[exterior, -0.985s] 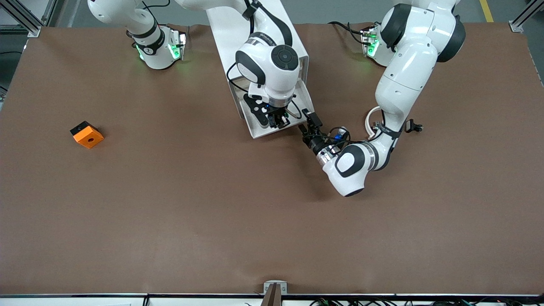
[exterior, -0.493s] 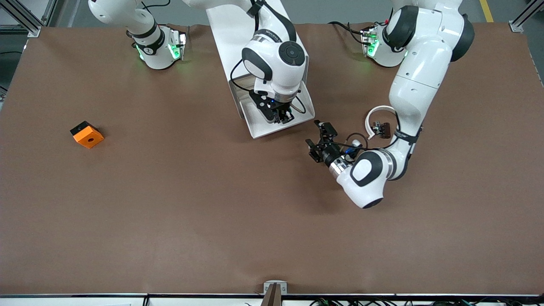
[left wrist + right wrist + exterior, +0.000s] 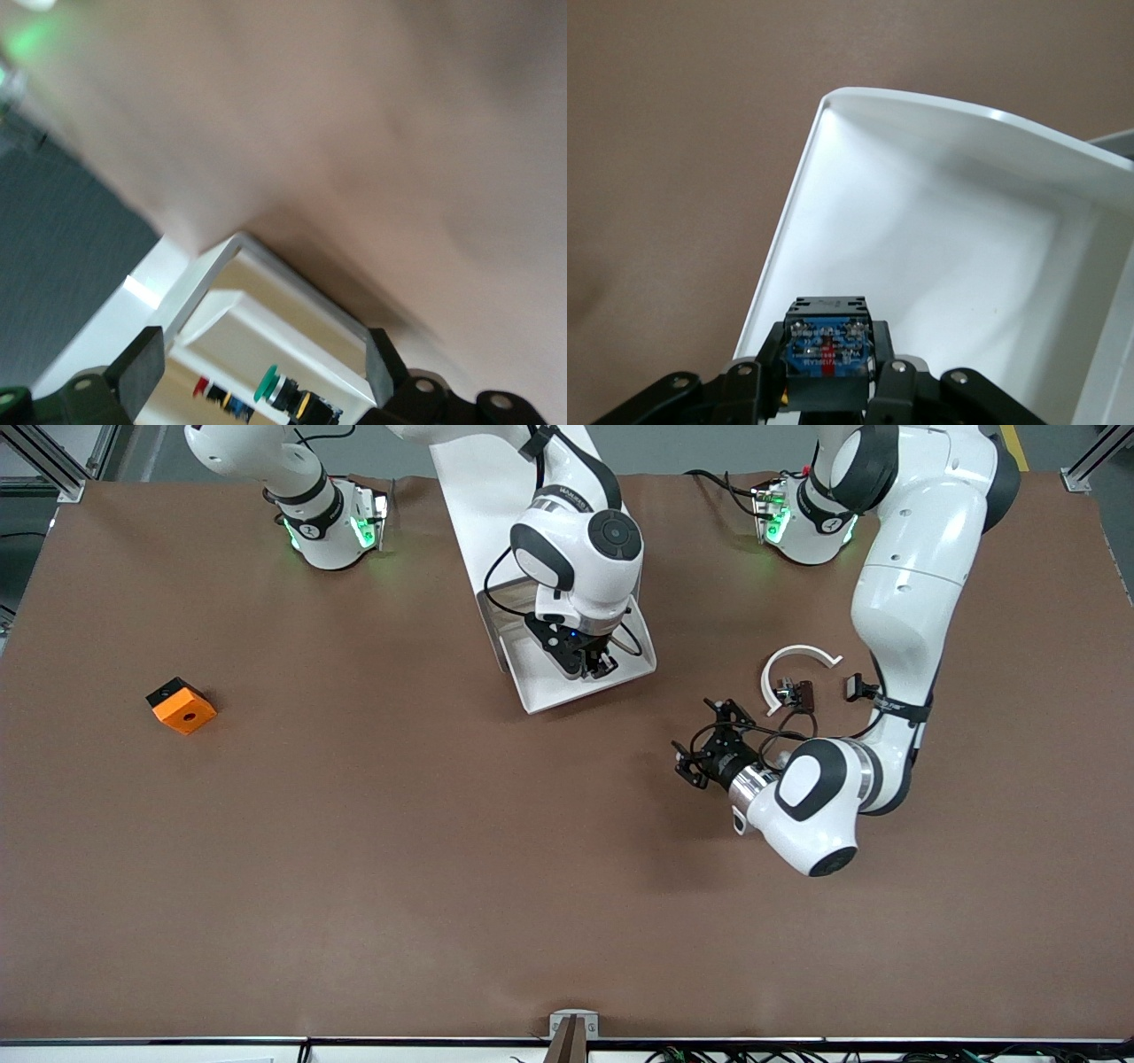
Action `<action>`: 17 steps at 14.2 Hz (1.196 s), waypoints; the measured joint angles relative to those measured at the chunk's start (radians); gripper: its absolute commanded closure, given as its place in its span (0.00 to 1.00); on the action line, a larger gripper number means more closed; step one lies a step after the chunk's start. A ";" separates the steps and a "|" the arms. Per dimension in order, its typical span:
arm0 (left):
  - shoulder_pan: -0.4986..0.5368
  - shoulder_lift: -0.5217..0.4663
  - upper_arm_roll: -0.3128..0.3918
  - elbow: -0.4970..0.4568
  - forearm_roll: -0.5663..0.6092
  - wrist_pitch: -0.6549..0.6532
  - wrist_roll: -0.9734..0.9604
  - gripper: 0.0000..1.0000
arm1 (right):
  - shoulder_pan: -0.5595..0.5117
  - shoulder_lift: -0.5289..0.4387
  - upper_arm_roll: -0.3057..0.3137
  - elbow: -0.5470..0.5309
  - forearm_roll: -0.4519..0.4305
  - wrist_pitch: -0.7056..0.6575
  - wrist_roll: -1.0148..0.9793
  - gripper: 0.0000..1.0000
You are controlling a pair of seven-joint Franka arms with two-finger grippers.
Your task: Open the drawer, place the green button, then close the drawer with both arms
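Front view: the drawer point(image 3: 580, 677) juts open from the white cabinet point(image 3: 523, 496), tray toward the camera, ready to take its load. The right gripper point(image 3: 592, 664) hangs over that tray with the button in its grip, so the drop lands inside, not on the table point(image 3: 354, 850). The left gripper point(image 3: 709, 744) moves well above bare table toward the left arm's end, fingers spread and holding nothing, out of the way. Near it lie a white curved ring point(image 3: 797, 669) with small dark parts; an orange block point(image 3: 182, 706) rests well apart.

Left wrist view: blurred, but the open drawer point(image 3: 266, 319) shows between spread fingers point(image 3: 137, 367), with the green-capped button point(image 3: 279, 390) apparently above the tray.

Right wrist view: the fingers point(image 3: 890, 376) are pinching the button point(image 3: 828, 350), its base facing the lens, poised just over the drawer's rim point(image 3: 788, 221) and its empty white floor.
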 measured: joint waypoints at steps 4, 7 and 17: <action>-0.008 -0.028 -0.002 0.005 0.084 0.142 0.152 0.00 | 0.000 0.002 -0.001 0.000 0.000 0.012 -0.030 0.48; -0.019 -0.031 -0.013 0.006 0.145 0.260 0.242 0.00 | 0.000 0.003 0.000 0.000 0.000 0.020 -0.030 0.00; -0.080 -0.051 -0.016 0.000 0.330 0.520 0.315 0.00 | -0.086 -0.002 -0.016 0.149 0.000 -0.110 -0.230 0.00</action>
